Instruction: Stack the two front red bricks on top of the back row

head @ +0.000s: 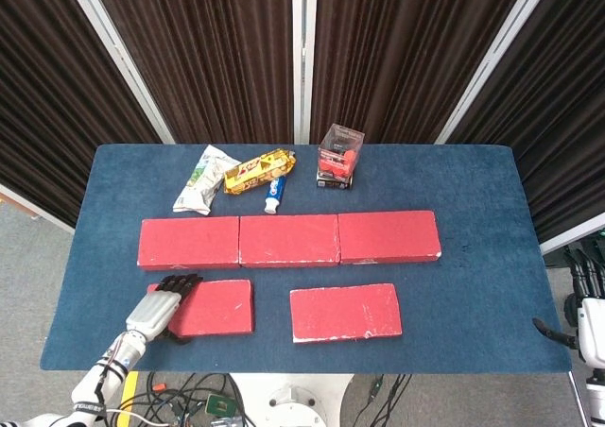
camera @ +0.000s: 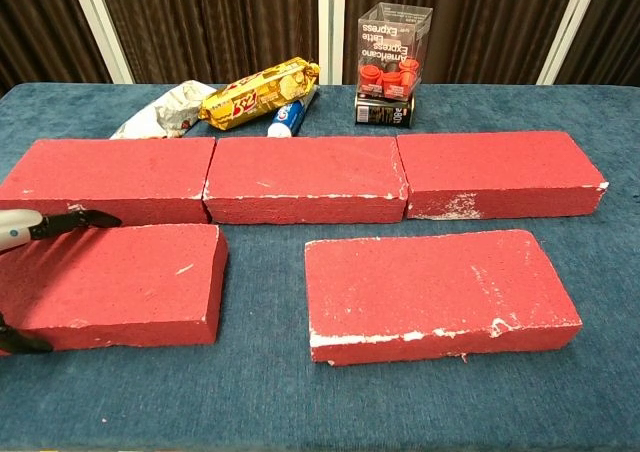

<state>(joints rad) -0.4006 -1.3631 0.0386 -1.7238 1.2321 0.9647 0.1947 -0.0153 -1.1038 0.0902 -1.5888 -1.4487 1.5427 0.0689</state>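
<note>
Under our left hand: our left hand (head: 159,306) grips the left end of the front-left flat rectangular red brick (head: 213,308), fingers over its far edge and thumb at its near edge.
Lift so far: we judge from the chest view that this brick's held end is tipped slightly off the blue cloth table (head: 473,295).
To the right of the hand: the 2nd front flat red brick (head: 345,312) lies flat, well apart and untouched.
Beyond the fingers: the back row of 3 red bricks (head: 288,239) sits just past the held brick, with nothing stacked on it.
Right hand: our right hand (head: 588,337) hangs off the table's right edge; its fingers are spread open.
Risk 1: we hold 1 end only, so the brick could pivot and slip out.
Risk 2: a low carry could catch the back row's near edge and shove it.
</note>
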